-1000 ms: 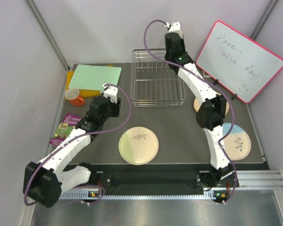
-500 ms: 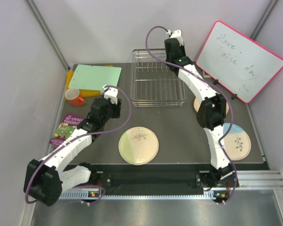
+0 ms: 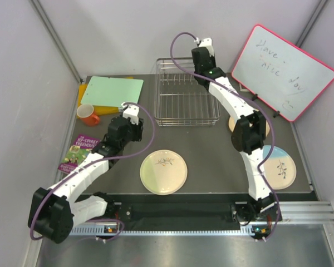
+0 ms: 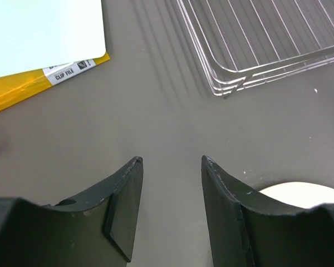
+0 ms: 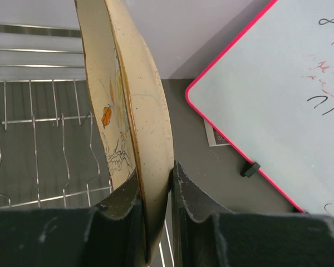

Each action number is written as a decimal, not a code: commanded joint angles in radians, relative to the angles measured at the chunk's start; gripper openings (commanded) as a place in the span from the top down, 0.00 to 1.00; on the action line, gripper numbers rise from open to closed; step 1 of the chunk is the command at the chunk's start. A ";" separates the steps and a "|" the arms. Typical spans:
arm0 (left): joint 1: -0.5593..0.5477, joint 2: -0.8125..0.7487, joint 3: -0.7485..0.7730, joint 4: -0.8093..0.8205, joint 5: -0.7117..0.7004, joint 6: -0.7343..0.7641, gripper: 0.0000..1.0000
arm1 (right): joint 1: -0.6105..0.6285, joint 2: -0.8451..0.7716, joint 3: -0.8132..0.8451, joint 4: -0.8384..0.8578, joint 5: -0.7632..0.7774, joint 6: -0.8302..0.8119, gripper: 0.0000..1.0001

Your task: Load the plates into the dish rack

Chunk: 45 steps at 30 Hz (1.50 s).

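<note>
My right gripper (image 5: 156, 169) is shut on the rim of a cream plate (image 5: 128, 111) with an orange bird and twig motif, held on edge above the back right part of the dish rack (image 5: 44, 128). In the top view this gripper (image 3: 201, 62) is over the wire dish rack (image 3: 186, 97). A pale green plate (image 3: 163, 171) lies flat at the front middle. A light blue plate (image 3: 279, 167) lies at the front right. A tan plate (image 3: 232, 123) is partly hidden behind the right arm. My left gripper (image 3: 136, 128) is open and empty over bare table, left of the rack (image 4: 256, 50).
A pink-framed whiteboard (image 3: 284, 72) leans at the back right. A green sheet on a yellow clip file (image 3: 112, 92), an orange cup (image 3: 88, 114) and a booklet (image 3: 78, 153) sit at the left. The green plate's rim (image 4: 300, 192) shows by my left fingers.
My right gripper has moved down over the rack with the plate in it. The left arm has barely moved.
</note>
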 commanded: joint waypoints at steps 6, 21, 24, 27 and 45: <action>0.007 -0.006 -0.010 0.064 -0.001 -0.005 0.48 | 0.025 0.029 0.048 0.110 0.032 0.061 1.00; 0.007 0.006 -0.001 0.056 -0.007 -0.004 0.44 | 0.039 0.040 0.012 0.152 0.076 0.003 0.70; 0.007 0.000 0.027 0.013 -0.035 0.004 0.37 | 0.028 -0.015 -0.037 0.153 0.062 -0.033 0.49; 0.012 -0.017 0.091 -0.128 -0.067 0.013 0.34 | 0.008 -0.100 -0.096 0.153 0.029 -0.082 0.40; 0.059 -0.308 -0.014 -0.834 0.451 1.102 1.00 | -0.002 -0.789 -1.005 -0.061 -1.385 0.125 0.04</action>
